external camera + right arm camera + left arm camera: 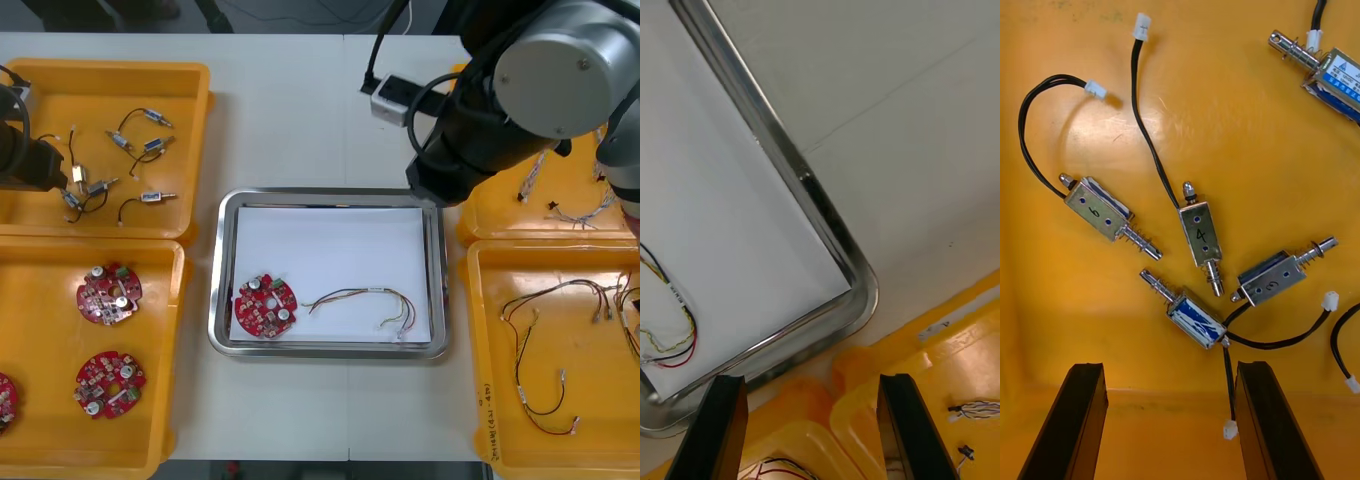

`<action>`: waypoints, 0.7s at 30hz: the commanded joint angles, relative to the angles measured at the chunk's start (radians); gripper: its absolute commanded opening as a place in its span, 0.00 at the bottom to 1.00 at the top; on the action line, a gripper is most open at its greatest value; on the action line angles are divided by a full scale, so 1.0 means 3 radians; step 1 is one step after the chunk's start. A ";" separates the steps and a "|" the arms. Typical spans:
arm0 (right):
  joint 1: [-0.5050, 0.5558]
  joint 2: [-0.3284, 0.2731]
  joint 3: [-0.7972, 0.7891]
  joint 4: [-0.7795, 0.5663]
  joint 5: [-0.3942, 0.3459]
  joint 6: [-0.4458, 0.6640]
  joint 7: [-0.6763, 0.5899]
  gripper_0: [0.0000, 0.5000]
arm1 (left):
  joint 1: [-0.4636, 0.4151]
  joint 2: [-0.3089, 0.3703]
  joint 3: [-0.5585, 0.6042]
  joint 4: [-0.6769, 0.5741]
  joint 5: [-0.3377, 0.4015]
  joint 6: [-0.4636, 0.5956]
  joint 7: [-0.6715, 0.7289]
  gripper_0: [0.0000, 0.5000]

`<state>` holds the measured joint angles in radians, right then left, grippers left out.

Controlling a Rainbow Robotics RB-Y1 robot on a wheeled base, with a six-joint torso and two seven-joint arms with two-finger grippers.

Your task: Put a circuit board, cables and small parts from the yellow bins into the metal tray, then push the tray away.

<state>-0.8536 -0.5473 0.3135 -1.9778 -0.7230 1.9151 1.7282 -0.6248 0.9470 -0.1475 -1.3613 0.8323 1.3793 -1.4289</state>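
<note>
The metal tray point(225, 290), white inside, holds a round red circuit board point(265, 305) and a red and yellow cable point(365, 303). My left gripper point(1171, 424) hangs open over the far left yellow bin point(100, 85), just above several small metal parts with black leads point(1201, 240); the nearest part point(1193, 315) lies just ahead of the fingers. My right gripper point(811, 427) is open above the seam of the two right bins, beside the tray's corner point(857, 292). In the front view the right arm point(500, 110) covers the tray's far right corner.
The near left bin point(40, 330) holds three circuit boards point(110, 295). Blue and white cables point(575, 205) lie in the far right bin, black and red cables point(545, 350) in the near right bin point(480, 330). Bare table lies beyond the tray.
</note>
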 commanded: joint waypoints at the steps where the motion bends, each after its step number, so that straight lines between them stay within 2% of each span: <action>1: -0.0151 0.0060 -0.0385 -0.0024 0.0211 0.0016 -0.0131 1.00 | -0.0009 -0.0068 -0.0025 0.0115 -0.0054 -0.0159 -0.0401 1.00; 13: -0.0243 -0.0119 -0.1122 0.0748 0.0528 0.0016 -0.0146 1.00 | -0.0009 -0.0273 -0.0025 0.0299 -0.0167 -0.0390 -0.0417 1.00; 21: -0.0284 -0.0139 -0.1485 0.1198 0.0927 0.0016 -0.0157 1.00 | -0.0003 -0.0283 -0.0245 0.0386 -0.0202 -0.0584 -0.0407 1.00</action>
<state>-0.8886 -0.5570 -0.0640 -1.6422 -0.4868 1.9164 1.7269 -0.6247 0.8661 -0.1827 -1.2533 0.7819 1.2322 -1.4345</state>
